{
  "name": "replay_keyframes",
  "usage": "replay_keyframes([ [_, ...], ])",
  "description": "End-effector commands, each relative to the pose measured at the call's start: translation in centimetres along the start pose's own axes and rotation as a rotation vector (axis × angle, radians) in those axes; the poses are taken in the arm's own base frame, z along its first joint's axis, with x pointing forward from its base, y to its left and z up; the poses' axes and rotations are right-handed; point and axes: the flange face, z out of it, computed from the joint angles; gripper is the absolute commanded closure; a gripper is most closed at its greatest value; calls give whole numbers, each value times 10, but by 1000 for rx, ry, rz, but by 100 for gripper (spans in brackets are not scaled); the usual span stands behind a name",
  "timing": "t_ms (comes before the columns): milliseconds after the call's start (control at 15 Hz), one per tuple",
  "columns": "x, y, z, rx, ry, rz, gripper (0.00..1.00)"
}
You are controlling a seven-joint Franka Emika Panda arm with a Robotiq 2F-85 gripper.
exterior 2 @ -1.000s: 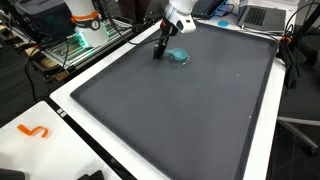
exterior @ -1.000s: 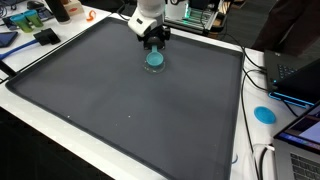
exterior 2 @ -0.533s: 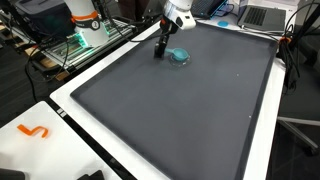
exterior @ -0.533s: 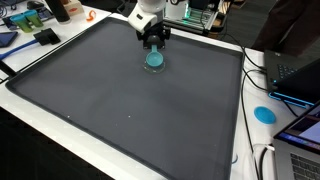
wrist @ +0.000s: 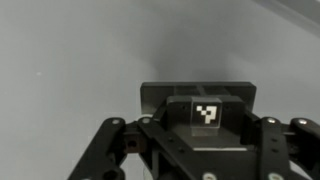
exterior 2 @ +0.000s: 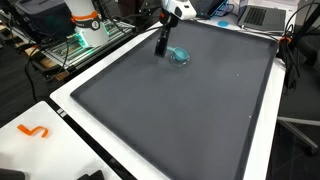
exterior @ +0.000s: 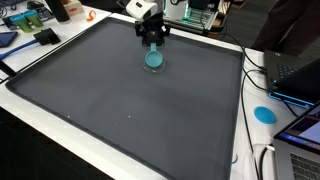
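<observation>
A small teal round scoop is held over a clear dish point(exterior: 155, 60) on the big dark grey mat point(exterior: 120, 100) near its far edge. My gripper point(exterior: 153, 42) hangs just above and slightly behind the dish, holding the scoop. From the other side the gripper point(exterior 2: 160, 47) sits up and beside the dish. The wrist view shows only the gripper's black body and fingertips with a square marker tag point(wrist: 206, 113) over bare grey mat; the dish is out of that view.
White table border surrounds the mat. A blue disc point(exterior: 264, 113), laptops point(exterior: 296, 75) and cables lie along one side. An orange squiggle point(exterior 2: 33, 130) rests on a white corner. Electronics and a cart point(exterior 2: 80, 40) stand beyond the far edge.
The gripper has risen straight up over the clear dish, which stays on the mat in the same spot.
</observation>
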Motion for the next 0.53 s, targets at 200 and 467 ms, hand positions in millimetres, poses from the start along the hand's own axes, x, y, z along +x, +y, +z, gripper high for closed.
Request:
replay_keyframes([
  [200, -20, -3, -28, -40, 83, 3, 69],
  [467, -22, -7, -44, -47, 117, 23, 69],
])
